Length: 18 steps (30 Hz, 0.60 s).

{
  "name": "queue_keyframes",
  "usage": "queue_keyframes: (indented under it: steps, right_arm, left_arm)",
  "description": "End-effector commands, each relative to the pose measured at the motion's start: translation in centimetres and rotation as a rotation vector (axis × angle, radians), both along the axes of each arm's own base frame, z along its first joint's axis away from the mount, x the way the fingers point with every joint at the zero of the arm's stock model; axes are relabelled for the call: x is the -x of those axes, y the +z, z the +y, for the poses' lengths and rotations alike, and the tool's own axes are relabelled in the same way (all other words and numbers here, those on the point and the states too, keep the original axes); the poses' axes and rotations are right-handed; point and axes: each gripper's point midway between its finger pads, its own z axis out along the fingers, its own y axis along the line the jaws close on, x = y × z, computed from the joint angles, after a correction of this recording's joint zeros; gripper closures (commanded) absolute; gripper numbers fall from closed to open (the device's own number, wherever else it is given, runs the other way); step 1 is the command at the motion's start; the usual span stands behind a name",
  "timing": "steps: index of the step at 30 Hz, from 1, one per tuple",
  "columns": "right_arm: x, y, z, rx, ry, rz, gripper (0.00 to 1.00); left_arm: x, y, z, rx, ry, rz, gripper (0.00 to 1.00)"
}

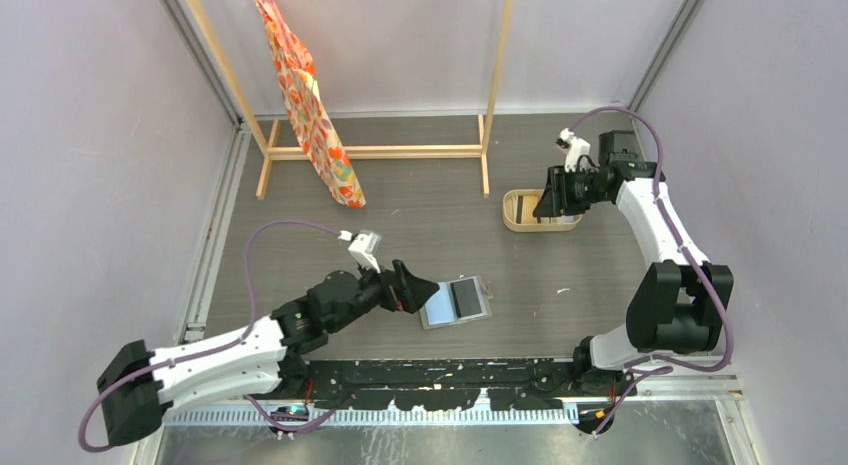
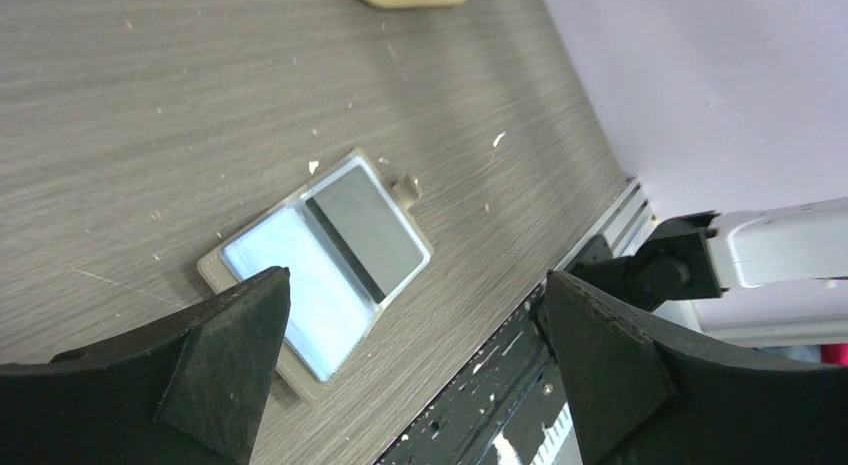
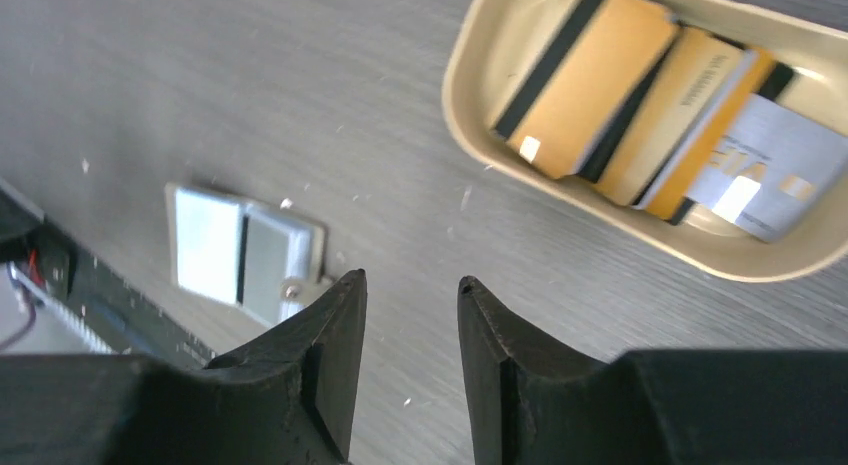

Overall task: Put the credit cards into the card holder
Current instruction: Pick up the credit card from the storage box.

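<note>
The card holder (image 1: 456, 302) lies open and flat on the table. One half is pale silvery-blue and the other is grey with a dark strip (image 2: 345, 247). My left gripper (image 1: 416, 290) hovers just left of it, its fingers spread wide and empty (image 2: 415, 290). Several tan-gold credit cards (image 3: 590, 80) with dark stripes lie stacked in the oval beige tray (image 3: 462, 115), along with a white card (image 3: 765, 170). My right gripper (image 1: 547, 201) hangs over the tray's near side. In the right wrist view its gripper (image 3: 412, 282) is open with nothing between its fingers, and the card holder (image 3: 245, 250) shows far off.
A wooden rack (image 1: 380, 152) with an orange patterned cloth (image 1: 305, 95) stands at the back left. The beige tray (image 1: 512, 223) sits to the right of it. A black rail (image 1: 440, 375) runs along the table's near edge, with walls on three sides.
</note>
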Motion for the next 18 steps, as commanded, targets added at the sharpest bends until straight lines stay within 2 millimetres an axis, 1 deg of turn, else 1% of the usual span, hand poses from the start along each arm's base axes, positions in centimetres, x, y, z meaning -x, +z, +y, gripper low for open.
queue_keyframes:
  steps: [1,5,7,10,13,15,18]
  right_arm:
    - [-3.9,-1.0,-2.8,0.029,-0.210,-0.003,0.55]
    - [-6.2,-2.2,-3.4,0.010,-0.294,0.040,0.54]
    - [-7.4,-3.1,-3.5,0.002,-0.309,0.076,0.54]
    - [-8.9,-5.0,-3.4,-0.008,-0.324,0.149,0.53]
    - [-10.2,-7.0,-4.0,0.017,-0.341,0.185,0.51]
    - [-10.9,-7.6,-4.3,0.029,-0.349,0.188,0.49]
    - [-11.6,-8.7,-4.3,0.017,-0.351,0.215,0.48]
  left_arm:
    - [0.1,0.4,2.9,-0.053,0.056,-0.038,0.00]
    - [1.3,0.1,4.4,0.006,0.059,-0.016,0.00]
    - [1.6,0.2,4.8,0.048,0.063,-0.022,0.01]
    - [2.0,0.4,5.4,0.081,0.068,-0.025,0.02]
    - [2.1,0.3,5.6,0.093,0.068,-0.018,0.03]
    - [2.2,-0.1,5.5,0.086,0.068,-0.009,0.03]
    - [2.1,-0.9,5.4,0.066,0.068,0.009,0.03]
